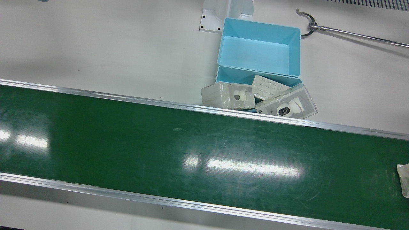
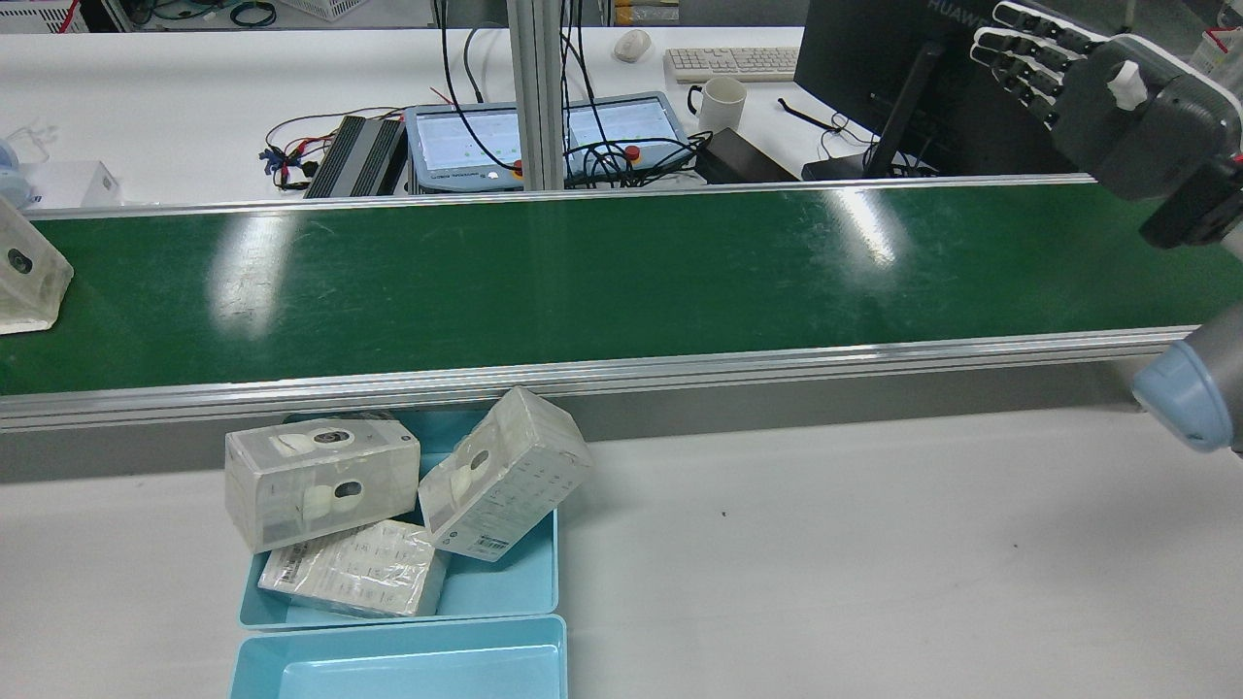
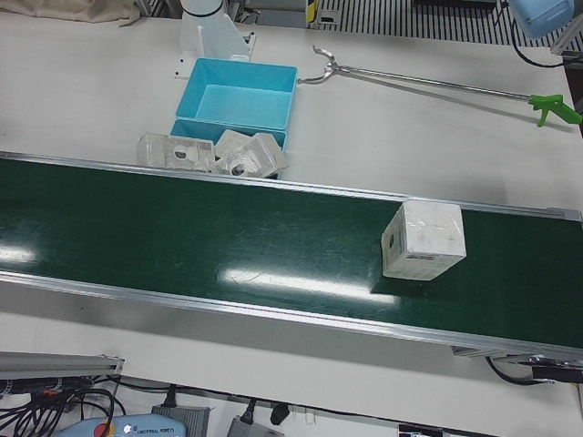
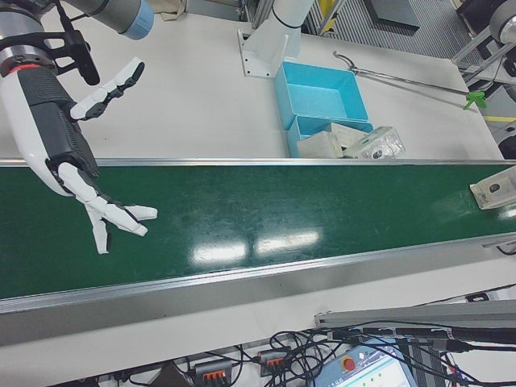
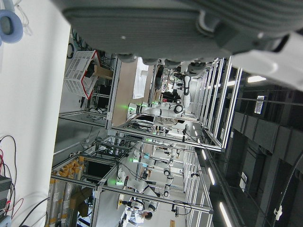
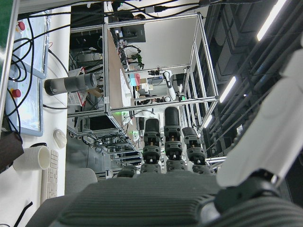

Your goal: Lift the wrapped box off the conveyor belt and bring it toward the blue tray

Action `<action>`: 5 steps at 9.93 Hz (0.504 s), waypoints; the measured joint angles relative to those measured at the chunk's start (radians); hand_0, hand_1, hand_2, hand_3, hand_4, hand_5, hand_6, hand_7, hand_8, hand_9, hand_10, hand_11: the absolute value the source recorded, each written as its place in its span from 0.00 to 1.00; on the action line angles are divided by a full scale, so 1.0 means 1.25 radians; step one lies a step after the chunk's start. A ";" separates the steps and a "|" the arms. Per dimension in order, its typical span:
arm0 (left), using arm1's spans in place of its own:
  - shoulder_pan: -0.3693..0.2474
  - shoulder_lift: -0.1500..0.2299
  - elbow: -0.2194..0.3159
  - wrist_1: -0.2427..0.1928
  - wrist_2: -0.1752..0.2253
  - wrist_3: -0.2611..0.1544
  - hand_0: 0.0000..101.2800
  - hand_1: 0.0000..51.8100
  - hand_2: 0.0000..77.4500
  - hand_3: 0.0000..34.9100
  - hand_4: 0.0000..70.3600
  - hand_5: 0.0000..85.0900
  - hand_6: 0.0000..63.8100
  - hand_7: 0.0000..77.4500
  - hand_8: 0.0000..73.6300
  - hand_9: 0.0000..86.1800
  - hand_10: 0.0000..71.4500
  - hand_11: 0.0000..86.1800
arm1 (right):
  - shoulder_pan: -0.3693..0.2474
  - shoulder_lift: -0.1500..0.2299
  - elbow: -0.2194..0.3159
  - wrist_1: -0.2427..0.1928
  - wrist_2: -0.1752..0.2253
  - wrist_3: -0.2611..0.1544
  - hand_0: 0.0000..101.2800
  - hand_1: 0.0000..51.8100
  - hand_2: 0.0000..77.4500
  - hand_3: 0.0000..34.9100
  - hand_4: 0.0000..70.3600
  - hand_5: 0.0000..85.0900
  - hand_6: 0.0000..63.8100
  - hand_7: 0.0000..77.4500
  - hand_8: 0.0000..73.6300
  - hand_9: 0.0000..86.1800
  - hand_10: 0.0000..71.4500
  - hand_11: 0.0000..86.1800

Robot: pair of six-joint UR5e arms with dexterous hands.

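Green belt (image 1: 191,153) runs slantwise across the front view between aluminium rails, bare except for a wrapped box (image 1: 403,179) cut off at the right edge. Beyond its far rail, on the white surface (image 1: 96,48), sit two blue trays: the far blue tray (image 1: 295,51) is empty, the near tray (image 1: 223,74) is crowded with three wrapped packs (image 1: 228,95) that spill over its rim. A metal reacher tool (image 1: 351,33) lies to the right of the trays.

From the rear view, the same box (image 2: 27,277) rests at the far left end of the belt, while the right hand (image 2: 1088,92) hangs high at the right, fingers spread, holding nothing. Monitor, keyboard and a mug (image 2: 721,102) stand on the bench beyond.

Left-front view shows the box (image 3: 423,240) alone on the belt, well right of the trays, with free belt all round it.

Right-front view has the right hand (image 4: 72,153) over the left end of the belt, fingers apart.

Left hand view shows only a grey palm edge (image 5: 156,28) against room shelving; whether its fingers are apart cannot be told. Right hand view shows extended fingers (image 6: 173,137) and racks.
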 joint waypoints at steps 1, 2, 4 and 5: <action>0.000 0.000 0.000 0.000 0.000 0.000 0.00 0.00 0.01 0.00 0.00 0.01 0.01 0.01 0.01 0.01 0.01 0.01 | 0.020 -0.002 0.002 0.002 -0.006 0.008 0.44 0.09 0.01 0.00 0.20 0.13 0.19 0.32 0.23 0.17 0.00 0.01; 0.000 0.000 0.000 0.000 0.000 0.000 0.00 0.00 0.01 0.00 0.00 0.01 0.01 0.01 0.01 0.01 0.00 0.01 | 0.029 -0.001 0.002 0.002 -0.010 0.012 0.44 0.16 0.02 0.00 0.20 0.13 0.19 0.32 0.21 0.18 0.00 0.01; 0.000 0.000 0.000 0.000 0.000 0.000 0.00 0.00 0.01 0.00 0.00 0.01 0.01 0.01 0.01 0.01 0.01 0.01 | 0.013 0.027 -0.002 0.002 -0.003 0.008 0.47 0.24 0.10 0.00 0.28 0.15 0.27 0.43 0.26 0.27 0.04 0.01; 0.000 0.000 0.000 0.000 0.000 0.000 0.00 0.00 0.01 0.00 0.00 0.01 0.01 0.01 0.01 0.01 0.01 0.01 | -0.043 0.040 -0.004 0.003 0.042 0.002 0.47 0.23 0.15 0.00 0.34 0.14 0.32 0.46 0.29 0.31 0.05 0.09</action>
